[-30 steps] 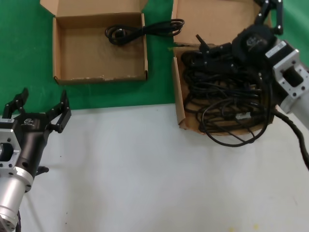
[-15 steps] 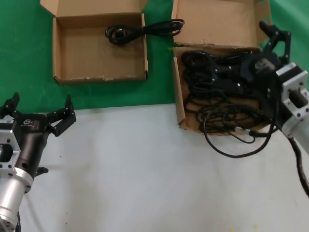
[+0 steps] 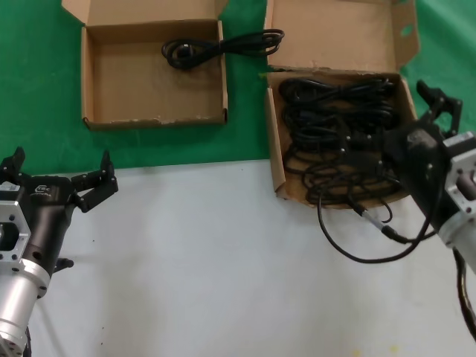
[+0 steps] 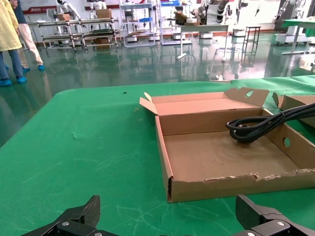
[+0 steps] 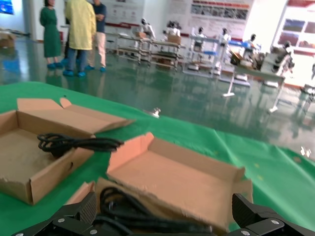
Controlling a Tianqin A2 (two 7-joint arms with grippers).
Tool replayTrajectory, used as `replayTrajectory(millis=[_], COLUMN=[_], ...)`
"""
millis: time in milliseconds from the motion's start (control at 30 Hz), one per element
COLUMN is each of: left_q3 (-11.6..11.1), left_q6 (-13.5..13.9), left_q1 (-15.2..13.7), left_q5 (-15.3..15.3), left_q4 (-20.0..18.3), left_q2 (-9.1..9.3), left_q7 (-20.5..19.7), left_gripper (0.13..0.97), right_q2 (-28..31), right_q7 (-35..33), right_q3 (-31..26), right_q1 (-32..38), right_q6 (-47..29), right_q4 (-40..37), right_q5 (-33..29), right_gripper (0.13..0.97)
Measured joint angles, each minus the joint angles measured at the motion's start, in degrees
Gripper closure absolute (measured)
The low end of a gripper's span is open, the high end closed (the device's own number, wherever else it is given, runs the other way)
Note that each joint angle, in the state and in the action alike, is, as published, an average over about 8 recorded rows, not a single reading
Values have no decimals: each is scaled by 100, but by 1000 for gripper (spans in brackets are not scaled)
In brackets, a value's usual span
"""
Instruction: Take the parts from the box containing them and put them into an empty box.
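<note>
Presently, the parts [image 3: 338, 141] are seen piled in the box containing them [image 3: 335, 44] on the green cloth [image 3: 37, 111], with the right arm's own cable looping out over its front rim above the white table [image 3: 223, 260]. The right gripper [image 3: 435, 123] is held at the near right edge of that box, fingers spread and nothing gripped. The left gripper [image 3: 56, 175] is parked over the white table before the empty box [image 3: 93, 82], fingers likewise spread; one cord [image 3: 216, 48] is draped across that box's right wall.

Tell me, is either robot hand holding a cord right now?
No. The left gripper is open over the table; the right gripper is open beside the cords, holding nothing.
</note>
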Motion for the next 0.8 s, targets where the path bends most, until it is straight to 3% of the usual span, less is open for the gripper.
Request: replayTrajectory(millis=[800], left_q3=[-13], left_q6=[-29], left_q1=[27], left_q5=[-35], left_q4=[4], left_q2=[3], left_q7=[14], left_gripper=[132], right_q2=[-154], right_q7=[785], right_q3=[201], right_q1=[-999], right_q6=[709], right_q4=[52], right_q5=[184], right_gripper=[129])
